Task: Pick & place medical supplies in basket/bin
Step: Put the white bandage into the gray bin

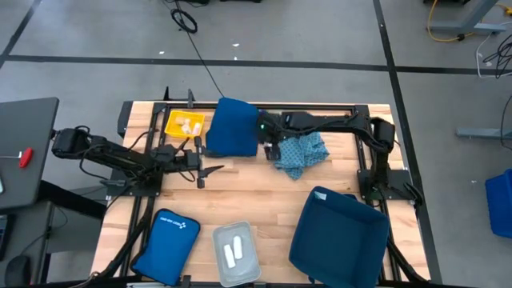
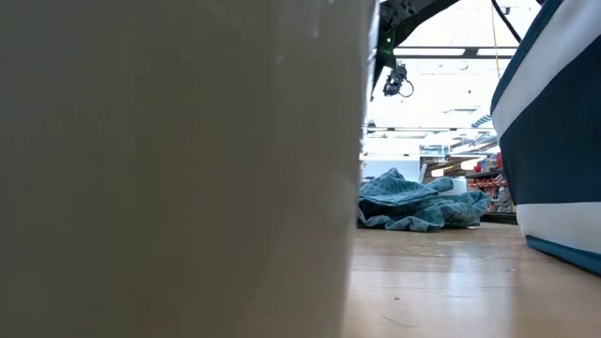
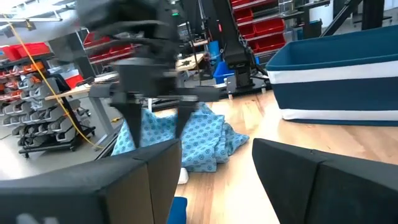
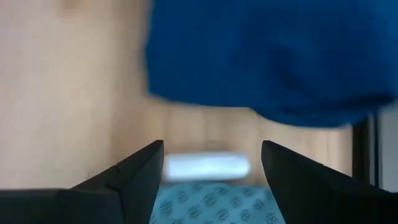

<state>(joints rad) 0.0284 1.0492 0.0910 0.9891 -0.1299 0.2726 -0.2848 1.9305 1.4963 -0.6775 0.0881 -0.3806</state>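
1. A wooden table (image 1: 256, 200) is seen from above, standing on a grey floor crossed by dark lines; in the left wrist view, shelving with red bins is seen in the room behind.
2. A large dark blue bin (image 1: 340, 234) with a white band is placed at the table's near right. A plain blue cloth (image 1: 233, 128) is spread at the far middle, and a patterned blue cloth (image 1: 302, 152) is crumpled just to its right.
3. A blue zip pouch (image 1: 168, 237) is laid at the near left, a clear tray (image 1: 236, 254) with white rolls inside beside it, and a yellow tray (image 1: 184, 123) with white items at the far left.
4. The right gripper (image 4: 211, 171) is held above the gap between the two cloths, its fingers spread wide with nothing between them.
5. A white roll (image 4: 207, 167) is seen between the right gripper's fingertips, lying on the wood below at the patterned cloth's edge, with the plain cloth just beyond.
6. The left gripper (image 1: 201, 166) is parked at the table's left centre, partly spread and empty.
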